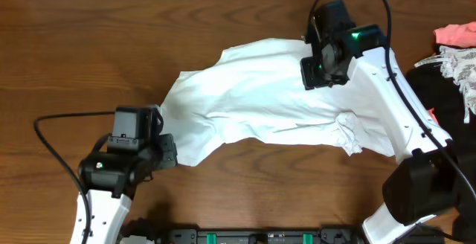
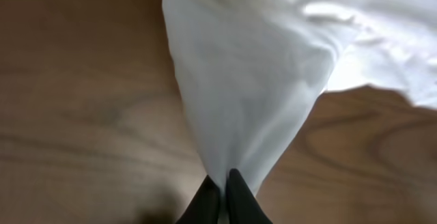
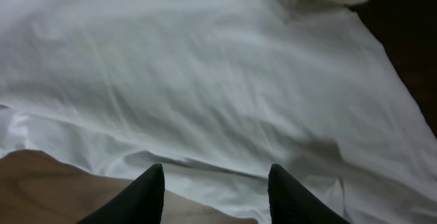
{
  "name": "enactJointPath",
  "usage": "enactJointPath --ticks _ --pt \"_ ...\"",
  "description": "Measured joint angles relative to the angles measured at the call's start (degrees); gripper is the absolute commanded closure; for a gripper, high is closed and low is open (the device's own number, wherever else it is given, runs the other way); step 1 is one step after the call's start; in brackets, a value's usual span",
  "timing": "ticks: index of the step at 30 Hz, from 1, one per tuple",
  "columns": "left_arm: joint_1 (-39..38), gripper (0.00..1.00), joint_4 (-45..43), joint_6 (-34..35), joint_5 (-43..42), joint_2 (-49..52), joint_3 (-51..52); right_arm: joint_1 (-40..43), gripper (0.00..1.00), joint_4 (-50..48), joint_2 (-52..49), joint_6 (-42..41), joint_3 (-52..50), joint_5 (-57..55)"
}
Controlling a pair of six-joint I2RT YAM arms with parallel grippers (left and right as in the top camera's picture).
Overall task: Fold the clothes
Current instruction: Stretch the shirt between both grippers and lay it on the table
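left pincer (image 2: 222, 183) pinching white T-shirt (image 1: 268, 95) edge, right pincer (image 3: 216, 173) spread, seemingly above it

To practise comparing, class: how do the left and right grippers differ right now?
The left gripper is shut, pinching one end of the shirt; the right gripper stands open, its fingers apart above the cloth. The left is at the shirt's near left end, the right above its body, well in from the right edge. Both have black fingers.
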State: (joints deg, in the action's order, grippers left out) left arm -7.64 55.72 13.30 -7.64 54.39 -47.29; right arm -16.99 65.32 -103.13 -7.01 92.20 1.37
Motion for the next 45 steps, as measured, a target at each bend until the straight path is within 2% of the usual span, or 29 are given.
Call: enactJointPath --ticks 8,16,18,23,27,29,36,45 --pt "0.0 0.94 5.7 1.0 -0.2 3.0 0.0 0.0 0.58 3.9 0.0 -0.5 0.0 -0.9" --pt "0.0 0.94 8.1 7.6 -0.9 3.5 0.0 0.2 0.56 6.0 0.0 -4.4 -2.9 -5.9" --pt "0.0 0.94 9.0 8.8 -1.0 3.5 0.0 0.2 0.6 5.9 0.0 -5.4 -4.3 -6.4" --pt "0.0 0.94 9.8 10.1 -1.0 3.5 0.0 1.6 0.79 3.3 0.0 -8.3 -8.2 -6.7" --pt "0.0 0.94 9.6 10.7 -1.0 3.6 0.0 4.1 0.94 -0.7 0.0 -9.5 -12.4 -7.2" --pt "0.0 0.94 9.3 10.8 -1.0 3.6 0.0 5.2 0.99 -3.3 0.0 -10.0 -14.5 -7.3" --pt "0.0 0.94 8.2 10.8 -1.0 3.6 0.0 8.8 0.99 -13.0 0.0 -10.9 -20.4 -7.4" --pt "0.0 0.94 6.7 10.8 -1.0 3.6 0.0 12.9 0.99 -22.9 -0.6 -11.0 -22.1 -7.3"
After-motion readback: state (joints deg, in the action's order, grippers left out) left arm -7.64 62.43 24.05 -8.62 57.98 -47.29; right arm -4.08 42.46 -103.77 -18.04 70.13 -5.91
